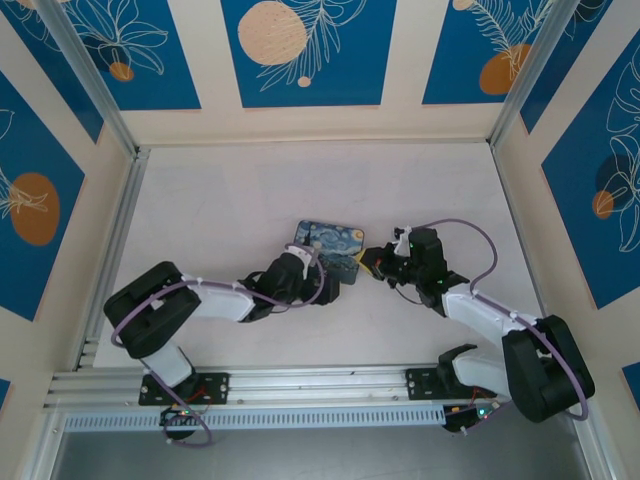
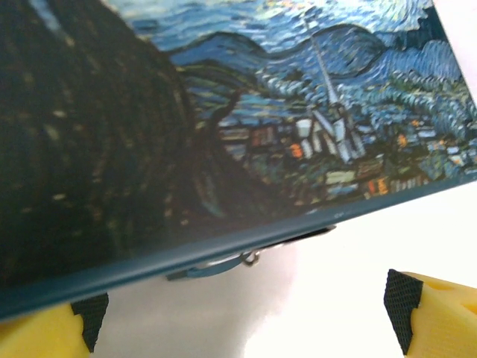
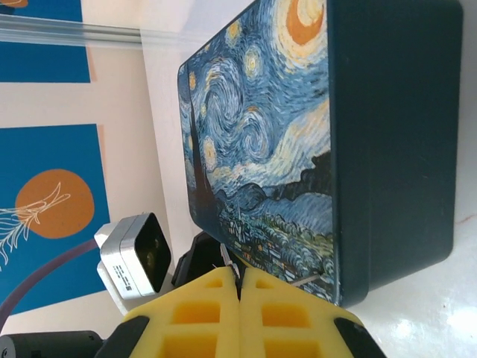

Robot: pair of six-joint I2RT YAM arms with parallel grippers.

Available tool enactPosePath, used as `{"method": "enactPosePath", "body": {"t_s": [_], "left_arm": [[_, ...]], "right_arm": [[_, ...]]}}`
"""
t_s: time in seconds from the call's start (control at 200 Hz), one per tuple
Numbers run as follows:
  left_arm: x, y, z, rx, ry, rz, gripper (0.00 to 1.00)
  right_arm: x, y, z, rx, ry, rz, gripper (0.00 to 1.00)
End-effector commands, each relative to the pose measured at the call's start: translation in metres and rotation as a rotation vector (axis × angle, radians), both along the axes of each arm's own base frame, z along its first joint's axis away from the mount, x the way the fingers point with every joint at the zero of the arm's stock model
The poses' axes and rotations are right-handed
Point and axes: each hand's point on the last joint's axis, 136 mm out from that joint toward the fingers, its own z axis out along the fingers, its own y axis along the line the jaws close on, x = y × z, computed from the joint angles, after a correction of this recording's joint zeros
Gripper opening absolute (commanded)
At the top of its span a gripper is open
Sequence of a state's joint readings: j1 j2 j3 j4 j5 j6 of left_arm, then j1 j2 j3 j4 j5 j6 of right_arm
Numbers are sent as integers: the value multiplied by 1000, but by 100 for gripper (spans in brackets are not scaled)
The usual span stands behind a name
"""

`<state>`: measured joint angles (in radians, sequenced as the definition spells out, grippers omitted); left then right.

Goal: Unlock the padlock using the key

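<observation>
**Checker:** Entry one. What is hidden or hard to read?

**Operator:** Most of the padlock [image 2: 214, 268]. From my left wrist I get only a thin bluish-teal strip with a small silvery ring at its right end, tucked under the front rim of the tin [image 2: 261, 112]. Its body and shackle I cannot separate. Of the key [image 3: 226, 259] only a thin silvery sliver shows, and its head is buried between the pads. In the top view both are too small to find.

**Checker:** Orientation?

**Operator:** The padlock strip runs nearly along the tin's rim, rising slightly to the right in the left wrist view. The key's long axis follows the seam between my right pads. Its free end points away from them toward the tin's near edge.

**Checker:** Position against each pincer, and their states?

**Operator:** My left pincer [image 2: 238, 328] is released, with its yellow pads wide apart low in the frame. The padlock sits above the gap, nearer the left pad and not touching it, over the white surface [image 2: 358, 246]. My right pincer [image 3: 238, 282] is clenched on the key, pads pressed together, just beside the tin.
</observation>
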<state>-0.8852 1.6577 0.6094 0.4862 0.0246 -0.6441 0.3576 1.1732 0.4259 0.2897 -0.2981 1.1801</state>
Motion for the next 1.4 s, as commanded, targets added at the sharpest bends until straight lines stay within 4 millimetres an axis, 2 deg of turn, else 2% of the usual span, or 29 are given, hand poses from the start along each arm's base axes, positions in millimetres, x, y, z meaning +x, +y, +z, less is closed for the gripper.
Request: {"method": "enactPosePath", "body": {"t_s": [0.0, 0.21, 0.405, 0.515, 0.775, 0.99, 1.11, 1.27, 1.395], "left_arm": [[-6, -24, -2, -44, 19, -77, 96], [-10, -47, 2, -109, 37, -121, 95], [-16, -64, 20, -240, 67, -135, 94], [-14, -65, 24, -283, 76, -110, 94], [-7, -59, 0, -278, 121, -20, 94], [0, -54, -12, -312, 140, 54, 93], [-1, -58, -6, -356, 141, 52, 90], [-8, -58, 16, -371, 98, 45, 88], [-7, -59, 12, -326, 84, 53, 88]], "right_arm": [[10, 3, 12, 25, -34, 23, 0], [18, -2, 8, 26, -26, 19, 0], [24, -11, 5, 28, -25, 8, 0], [27, -15, 4, 31, -25, -1, 0], [28, -15, 1, 41, -21, 1, 0], [27, -16, 1, 39, -19, 2, 0], [26, -17, -1, 35, -14, 2, 0], [25, -18, -3, 33, -10, 2, 0], [25, -21, -5, 28, -9, -5, 0]]}}
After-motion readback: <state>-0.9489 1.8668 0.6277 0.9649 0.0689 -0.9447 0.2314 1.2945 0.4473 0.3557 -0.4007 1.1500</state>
